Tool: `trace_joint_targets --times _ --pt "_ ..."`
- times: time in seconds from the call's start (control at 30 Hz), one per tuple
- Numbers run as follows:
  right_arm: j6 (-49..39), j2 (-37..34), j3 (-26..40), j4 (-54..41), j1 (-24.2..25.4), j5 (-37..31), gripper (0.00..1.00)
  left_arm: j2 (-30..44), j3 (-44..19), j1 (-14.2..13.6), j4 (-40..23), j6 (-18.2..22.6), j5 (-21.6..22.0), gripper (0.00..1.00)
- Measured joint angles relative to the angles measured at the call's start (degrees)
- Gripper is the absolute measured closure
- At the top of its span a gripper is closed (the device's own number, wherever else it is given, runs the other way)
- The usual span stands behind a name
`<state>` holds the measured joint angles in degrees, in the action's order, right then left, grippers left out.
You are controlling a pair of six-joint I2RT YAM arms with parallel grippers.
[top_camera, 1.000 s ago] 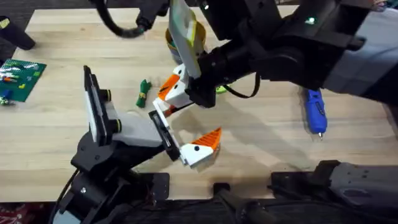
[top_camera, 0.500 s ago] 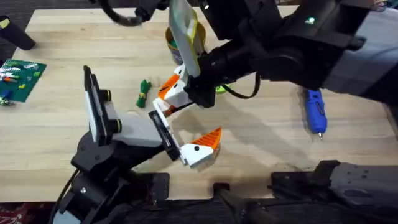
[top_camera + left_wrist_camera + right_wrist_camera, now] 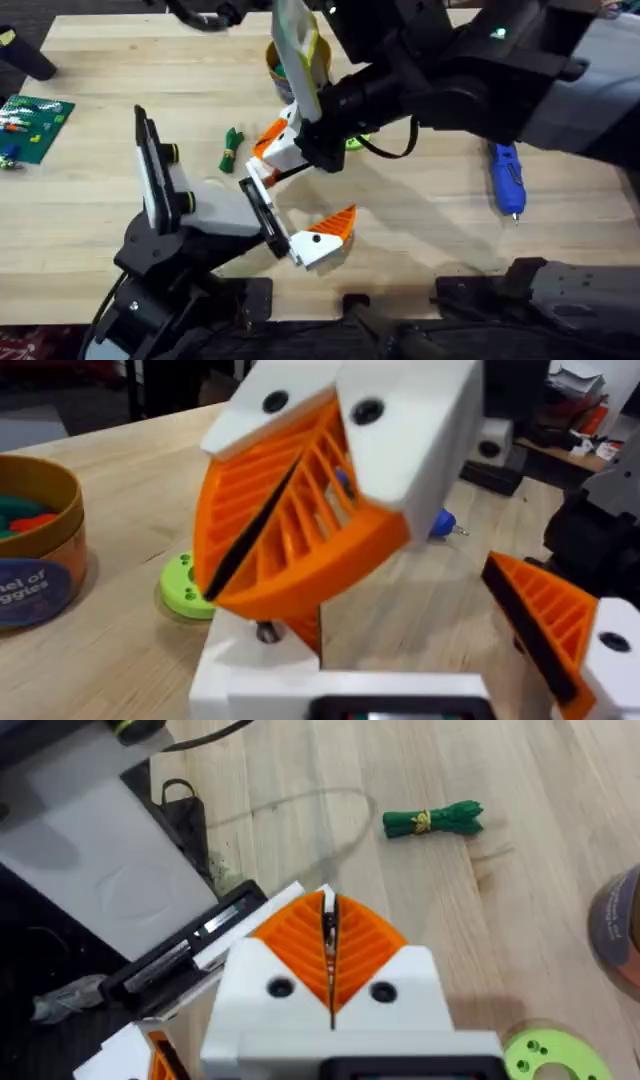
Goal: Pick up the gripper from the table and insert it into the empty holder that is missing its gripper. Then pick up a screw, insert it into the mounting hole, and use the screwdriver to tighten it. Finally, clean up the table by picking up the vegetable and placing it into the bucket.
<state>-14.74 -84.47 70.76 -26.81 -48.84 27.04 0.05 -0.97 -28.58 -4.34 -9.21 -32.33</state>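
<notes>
Overhead: my right gripper (image 3: 272, 140) reaches across the middle, and its pads look clamped together on the screw (image 3: 285, 155), which sits right at the far end of the holder (image 3: 258, 205). The left gripper (image 3: 285, 225) presents that holder from the near left; it's wide open. My read is that we're mid-insertion, so the trick is to line the screw up with the hole and push straight along it, no twisting, or it'll jam. The vegetable (image 3: 231, 148) lies on the table (image 3: 90, 215) just left of the action. The screwdriver (image 3: 507, 180) is well off to the right, and the bucket (image 3: 285, 62) is on the far side, partly behind my arm.

Left wrist: I see the right gripper (image 3: 285, 575) up close with its orange pads closed flat against each other. The white base of the gripper (image 3: 290, 675) sits below them. The bucket (image 3: 40, 550) shows some teal and red bits inside, too hidden to name, and no dark-green bundle among them. The lime ring (image 3: 185, 585) lies just beside it.

Right wrist: the right gripper (image 3: 328, 910) is shut to a thin seam, with the holder (image 3: 185, 955) just to one side of it, so the alignment looks close. The vegetable (image 3: 433, 820) is apart on bare wood, and the bucket (image 3: 620, 930) is barely at the edge, with its contents hidden.
</notes>
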Motion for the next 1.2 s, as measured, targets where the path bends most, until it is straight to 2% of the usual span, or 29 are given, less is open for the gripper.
trace_joint_targets --times 0.5,0.6,0.73,0.77,0.83,1.2 --pt "0.25 0.0 -1.63 0.18 0.0 -0.43 0.974 -0.01 0.0 0.0 -0.02 -0.08 0.02 0.015" --pt "0.62 0.0 -1.7 0.03 0.0 -0.39 0.711 0.0 0.0 0.0 -0.02 -0.08 0.02 0.015" --pt "0.78 0.0 -1.72 0.05 0.34 -1.16 0.148 0.0 0.0 0.0 -0.02 -0.07 0.14 0.015" --pt "0.69 0.0 -1.72 0.16 0.73 -1.52 0.048 -0.02 0.0 0.0 -0.02 -0.07 0.19 0.015" --pt "0.83 0.0 -1.73 0.04 1.01 -1.81 0.01 0.0 0.0 0.0 -0.02 -0.07 0.19 0.015" --pt "3.6 1.51 -2.03 1.15 0.65 -1.71 0.007 -0.02 0.0 0.0 0.0 -0.04 0.19 0.015"
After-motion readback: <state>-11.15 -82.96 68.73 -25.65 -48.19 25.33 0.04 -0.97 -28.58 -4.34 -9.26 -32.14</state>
